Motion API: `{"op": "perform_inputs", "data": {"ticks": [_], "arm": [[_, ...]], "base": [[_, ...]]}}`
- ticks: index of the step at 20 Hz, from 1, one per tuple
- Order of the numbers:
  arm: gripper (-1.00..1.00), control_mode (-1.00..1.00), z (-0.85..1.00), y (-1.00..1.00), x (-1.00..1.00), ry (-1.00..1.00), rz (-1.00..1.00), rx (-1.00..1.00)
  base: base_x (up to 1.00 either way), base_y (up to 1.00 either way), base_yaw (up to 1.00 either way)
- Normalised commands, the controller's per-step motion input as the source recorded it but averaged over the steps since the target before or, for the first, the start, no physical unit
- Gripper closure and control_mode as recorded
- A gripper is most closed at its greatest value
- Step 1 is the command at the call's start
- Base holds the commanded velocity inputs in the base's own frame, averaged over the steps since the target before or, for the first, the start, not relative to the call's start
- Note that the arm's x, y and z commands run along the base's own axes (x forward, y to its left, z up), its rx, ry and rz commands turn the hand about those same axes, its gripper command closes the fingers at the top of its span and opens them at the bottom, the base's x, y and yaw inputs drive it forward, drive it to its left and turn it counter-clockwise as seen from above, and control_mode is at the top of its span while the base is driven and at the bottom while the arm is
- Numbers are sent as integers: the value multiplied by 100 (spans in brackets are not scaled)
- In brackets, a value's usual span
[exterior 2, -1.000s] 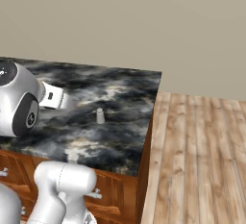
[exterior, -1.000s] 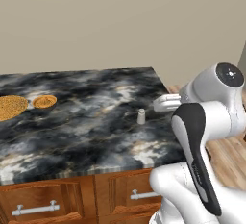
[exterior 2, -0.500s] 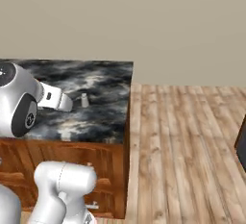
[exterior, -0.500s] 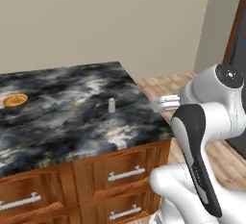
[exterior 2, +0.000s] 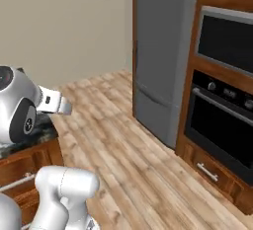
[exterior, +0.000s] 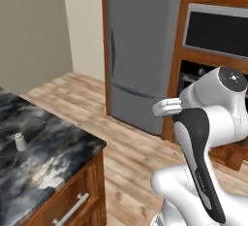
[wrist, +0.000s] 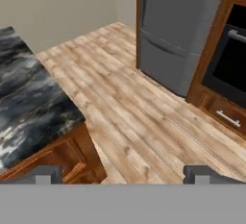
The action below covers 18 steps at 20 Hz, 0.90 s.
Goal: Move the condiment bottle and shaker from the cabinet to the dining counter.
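The shaker (exterior: pixel 19 141), a tiny pale cylinder, stands upright on the dining counter (exterior: pixel 53 158), whose black-and-grey marbled top lies at the left of the left base view. The counter's corner (wrist: pixel 33 107) also shows in the hand view, and a sliver of it (exterior 2: pixel 42 128) sits behind the arm in the right base view. My gripper (wrist: pixel 123 175) is open with nothing between its fingertips (wrist: pixel 48 174). It hangs over the wooden floor, to the right of the counter and apart from the shaker. The condiment bottle and the cabinet are out of view.
A tall grey fridge (exterior: pixel 140 50) (exterior 2: pixel 163 51) stands ahead. Beside it a wooden housing holds a built-in oven (exterior 2: pixel 222 120) with a dark microwave (exterior: pixel 218 31) above. Wooden floor (wrist: pixel 144 112) stretches between the counter and the fridge.
The whole picture has shifted: the base has turned away from the counter toward the fridge and oven. The shaker stays on the counter. The gripper stays open.
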Motion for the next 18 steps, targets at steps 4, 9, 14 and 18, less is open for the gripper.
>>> {"op": "perform_inputs", "data": {"ticks": [4,9,14,18], "arm": [[-100,100,0,0,0,0,0,0],[-100,100,0,0,0,0,0,0],[-100,100,0,0,0,0,0,0],[-100,100,0,0,0,0,0,0]], "base": [[0,0,-100],[0,-1,-100],[43,-31,-55],[56,-63,-13]]}}
